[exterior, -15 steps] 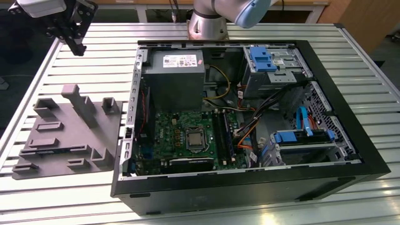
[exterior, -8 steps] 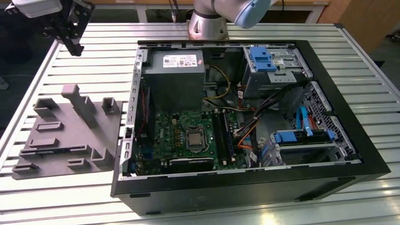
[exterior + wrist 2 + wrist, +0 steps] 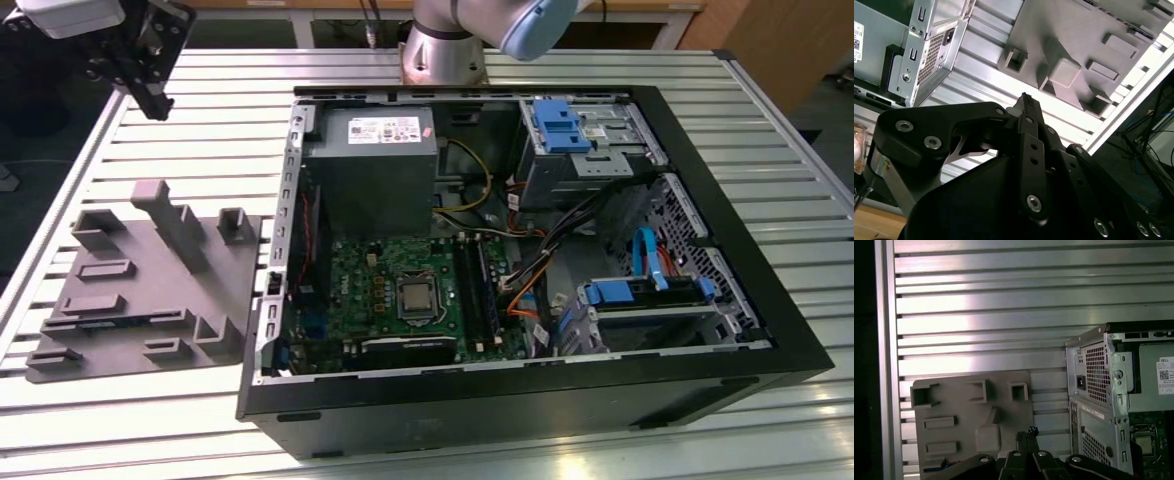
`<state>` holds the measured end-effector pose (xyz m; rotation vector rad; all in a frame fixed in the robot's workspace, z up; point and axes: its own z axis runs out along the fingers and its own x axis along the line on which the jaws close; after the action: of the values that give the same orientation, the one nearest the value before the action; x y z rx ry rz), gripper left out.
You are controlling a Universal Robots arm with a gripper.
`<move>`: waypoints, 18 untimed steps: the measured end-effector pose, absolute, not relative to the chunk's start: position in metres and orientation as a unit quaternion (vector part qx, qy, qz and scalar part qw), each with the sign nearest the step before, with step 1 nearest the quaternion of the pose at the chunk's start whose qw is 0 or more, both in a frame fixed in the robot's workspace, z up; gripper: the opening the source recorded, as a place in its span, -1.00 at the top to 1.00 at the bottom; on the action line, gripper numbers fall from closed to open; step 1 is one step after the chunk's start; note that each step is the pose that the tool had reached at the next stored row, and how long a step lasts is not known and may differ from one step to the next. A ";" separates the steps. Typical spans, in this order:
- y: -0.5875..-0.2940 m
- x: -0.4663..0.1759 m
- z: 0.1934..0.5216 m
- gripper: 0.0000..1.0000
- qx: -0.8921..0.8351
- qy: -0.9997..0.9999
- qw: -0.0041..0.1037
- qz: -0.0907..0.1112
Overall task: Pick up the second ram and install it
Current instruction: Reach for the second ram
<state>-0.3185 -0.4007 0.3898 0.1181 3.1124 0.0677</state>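
My gripper (image 3: 156, 105) hangs high over the table's far corner at the exterior view's left, beyond the grey fixture plate (image 3: 140, 290). In both wrist views its black fingertips (image 3: 1026, 102) (image 3: 1026, 432) meet, shut, with nothing between them. A thin dark strip (image 3: 934, 469) lies along one edge of the fixture plate (image 3: 971, 412); I cannot tell whether it is the second ram. The open computer case (image 3: 534, 260) holds the green motherboard (image 3: 400, 290), whose long black slots (image 3: 481, 285) run beside the processor socket.
The slatted aluminium table (image 3: 214, 120) carries the fixture plate at the exterior view's left and the case at its right. A grey power supply (image 3: 370, 160), blue drive brackets (image 3: 561, 125) and loose cables (image 3: 534, 270) crowd the case. The arm's base (image 3: 447, 45) stands behind it.
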 end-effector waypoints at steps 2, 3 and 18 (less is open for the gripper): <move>-0.401 -0.320 0.390 0.79 0.038 0.999 0.013 0.022; -0.401 -0.320 0.390 0.79 0.038 0.999 0.013 0.022; -0.401 -0.331 0.389 0.79 0.038 0.999 0.013 0.022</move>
<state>-0.3310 -0.4007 0.3894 0.1180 3.1125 0.0676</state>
